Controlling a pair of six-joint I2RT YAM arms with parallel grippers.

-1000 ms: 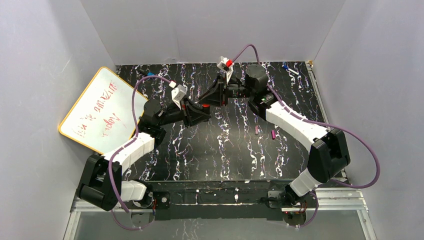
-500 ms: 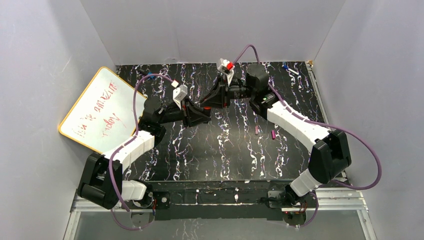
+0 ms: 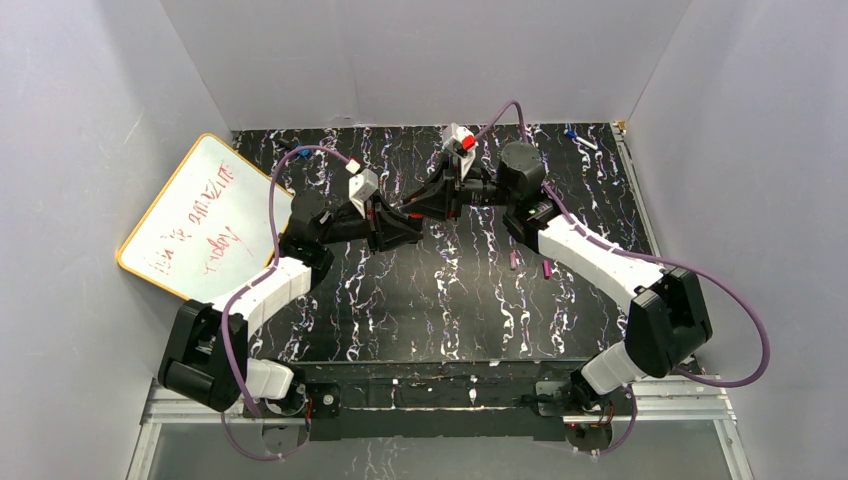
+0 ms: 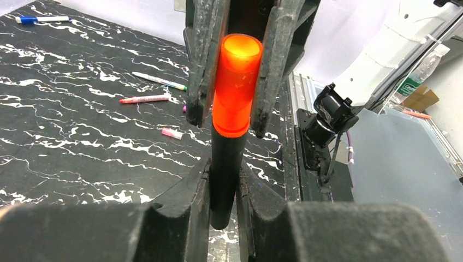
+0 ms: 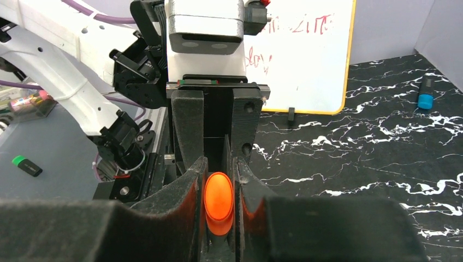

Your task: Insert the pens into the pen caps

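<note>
The two arms meet above the middle of the black, white-veined marbled surface (image 3: 450, 300), their grippers pointing at each other.

The left gripper (image 4: 223, 169) is clenched on the slim black pen (image 4: 224, 180), both fingers pressed against its barrel. The pen stands upright, crosswise in this gripper's fingers.

The right gripper (image 5: 218, 174) is clamped on the short red-orange plastic pen cap (image 4: 236, 82), one finger on each side of it. In the left wrist view the cap sits over the top end of the black pen, its rim meeting the dark barrel just above the left fingertips. The two are in line, held off the surface between the grippers.

On the surface beyond them lie a tiny magenta cap (image 4: 172, 133), a slim red-pink pen (image 4: 144, 99) and a white pen with a green tip (image 4: 159, 81), all well apart from the grippers. A white pen with a blue cap (image 4: 41, 19) lies near the far wall.

A yellow-framed whiteboard (image 3: 195, 220) with red scribbles leans against the left wall.
</note>
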